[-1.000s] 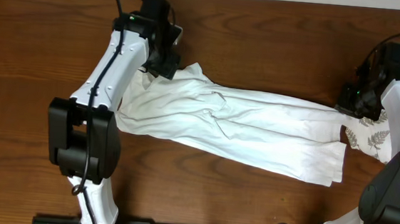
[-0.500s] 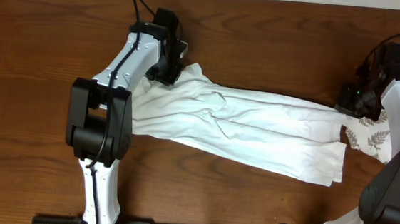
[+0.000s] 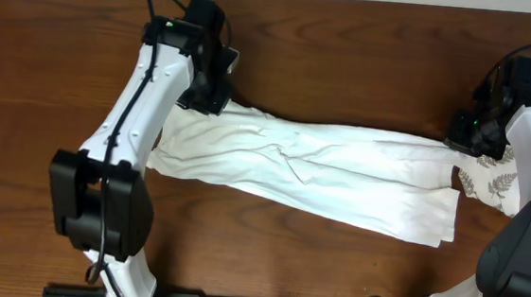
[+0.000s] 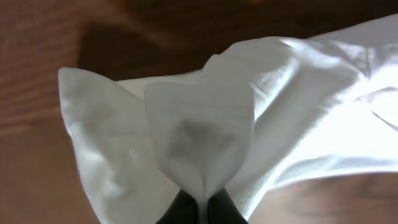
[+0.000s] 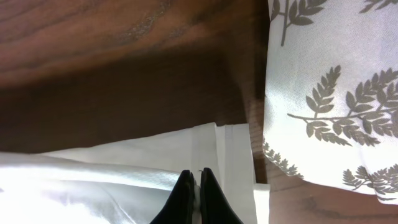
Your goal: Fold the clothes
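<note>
White shirt (image 3: 340, 169) stretched long, wrinkled, over counter (image 3: 43, 74); L hand (image 4: 202, 202) pinched shut on bunched corner, R hand (image 5: 196, 183) pinched shut on opp. end.

T-shirt (image 3: 340, 169) soft matt white cloth; table (image 3: 43, 74) smooth brown wood; leaf-print cloth (image 3: 492, 183) faint sheen

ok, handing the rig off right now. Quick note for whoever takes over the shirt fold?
Left gripper: shut, pinching the T-shirt at its far-left end.
Right gripper: shut on the T-shirt's right end.
T-shirt: stretched across the table between both grippers, bunched lengthwise.
Leaf-print cloth: beside the right end.
Done: both ends gripped.
Left: spread flat, then fold.
</note>
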### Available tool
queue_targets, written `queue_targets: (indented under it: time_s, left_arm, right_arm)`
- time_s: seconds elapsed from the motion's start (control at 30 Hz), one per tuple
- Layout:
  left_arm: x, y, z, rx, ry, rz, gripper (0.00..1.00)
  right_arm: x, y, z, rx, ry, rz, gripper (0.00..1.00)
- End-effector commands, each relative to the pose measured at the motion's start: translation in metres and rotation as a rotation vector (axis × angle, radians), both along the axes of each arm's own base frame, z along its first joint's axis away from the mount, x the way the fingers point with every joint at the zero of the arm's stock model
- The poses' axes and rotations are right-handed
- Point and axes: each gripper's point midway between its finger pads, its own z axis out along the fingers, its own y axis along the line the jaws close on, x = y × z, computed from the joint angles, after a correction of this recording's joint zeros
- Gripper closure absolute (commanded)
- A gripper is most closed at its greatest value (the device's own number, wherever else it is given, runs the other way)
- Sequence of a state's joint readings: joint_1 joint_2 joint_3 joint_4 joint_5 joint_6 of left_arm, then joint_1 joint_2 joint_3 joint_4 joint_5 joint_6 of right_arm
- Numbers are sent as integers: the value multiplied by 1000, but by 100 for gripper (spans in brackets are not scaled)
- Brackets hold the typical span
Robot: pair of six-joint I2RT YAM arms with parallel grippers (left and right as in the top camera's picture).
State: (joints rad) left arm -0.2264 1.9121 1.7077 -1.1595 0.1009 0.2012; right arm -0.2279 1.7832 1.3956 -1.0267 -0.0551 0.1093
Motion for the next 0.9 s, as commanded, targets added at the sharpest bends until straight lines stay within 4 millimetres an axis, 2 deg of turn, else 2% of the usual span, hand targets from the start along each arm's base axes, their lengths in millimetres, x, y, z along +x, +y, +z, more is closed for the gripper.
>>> queue_targets:
  time_s: [0.0, 0.23, 0.4, 0.63, 0.87]
  left_arm:
    - [-14, 0, -23, 2, 84, 33, 94]
    - [-40, 8, -70, 29, 164, 42, 94]
    - [-43, 26, -94, 123, 142, 104, 94]
    - [-42, 30, -106, 136, 118, 139, 94]
    - [-41, 30, -106, 134, 113, 143, 94]
  right_arm:
    - [-1, -2, 4, -3, -11, 7, 99]
    - [-2, -2, 3, -2, -4, 7, 99]
    - [-3, -1, 3, -1, 0, 7, 99]
    - [-1, 0, 4, 8, -11, 9, 99]
    - [6, 21, 7, 115, -54, 83, 97]
